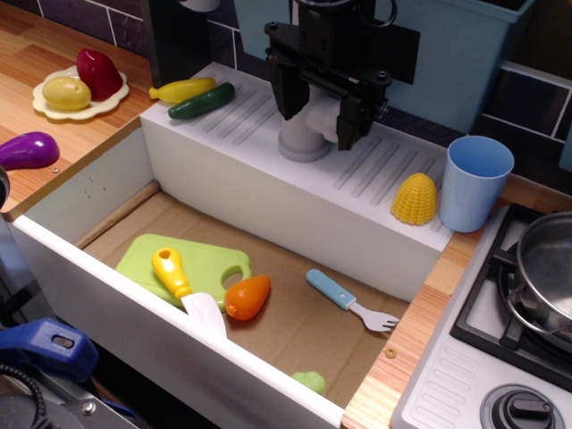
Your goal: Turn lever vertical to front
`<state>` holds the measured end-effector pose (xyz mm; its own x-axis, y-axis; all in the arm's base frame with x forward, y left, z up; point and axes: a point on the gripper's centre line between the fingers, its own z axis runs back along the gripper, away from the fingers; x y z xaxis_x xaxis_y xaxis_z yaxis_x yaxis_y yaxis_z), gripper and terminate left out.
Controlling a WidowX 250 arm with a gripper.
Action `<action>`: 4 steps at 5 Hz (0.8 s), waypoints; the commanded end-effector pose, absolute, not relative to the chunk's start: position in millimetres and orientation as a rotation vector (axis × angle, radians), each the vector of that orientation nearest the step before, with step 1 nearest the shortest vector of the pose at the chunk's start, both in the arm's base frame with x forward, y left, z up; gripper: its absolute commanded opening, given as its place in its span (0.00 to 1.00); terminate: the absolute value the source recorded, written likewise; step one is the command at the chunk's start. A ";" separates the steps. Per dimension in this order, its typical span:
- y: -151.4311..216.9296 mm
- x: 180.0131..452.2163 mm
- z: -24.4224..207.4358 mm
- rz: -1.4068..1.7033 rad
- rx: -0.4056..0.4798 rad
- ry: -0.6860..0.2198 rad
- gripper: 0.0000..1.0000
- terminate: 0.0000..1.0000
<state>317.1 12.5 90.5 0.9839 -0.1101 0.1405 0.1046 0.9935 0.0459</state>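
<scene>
The grey toy faucet [302, 138] stands on the white ridged back ledge of the sink [241, 116]. My black gripper [319, 109] hangs right over it from above. Its two fingers [288, 89] stand apart, one on each side of the faucet's pale rounded side knob [323, 116]. The slim lever itself is hidden behind the fingers and the knob. I cannot tell whether the fingers touch the knob.
A yellow squash [181, 89] and a green cucumber [201, 101] lie on the ledge to the left, toy corn [416, 198] and a blue cup [476, 181] to the right. The sink basin holds a green cutting board [183, 264], a yellow-handled knife, an orange piece and a blue fork [350, 300]. The stove with a pot [545, 268] is at right.
</scene>
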 end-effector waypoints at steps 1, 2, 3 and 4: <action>12.5 317.1 90.5 -0.108 0.038 -0.143 1.00 0.00; 10.3 324.5 100.1 -0.088 0.100 -0.216 1.00 0.00; 9.2 330.4 107.0 -0.081 0.115 -0.289 1.00 0.00; 10.1 342.9 114.1 -0.103 0.092 -0.356 1.00 0.00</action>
<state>343.1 7.3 98.1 0.9444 -0.1183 0.3069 0.0908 0.9906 0.1025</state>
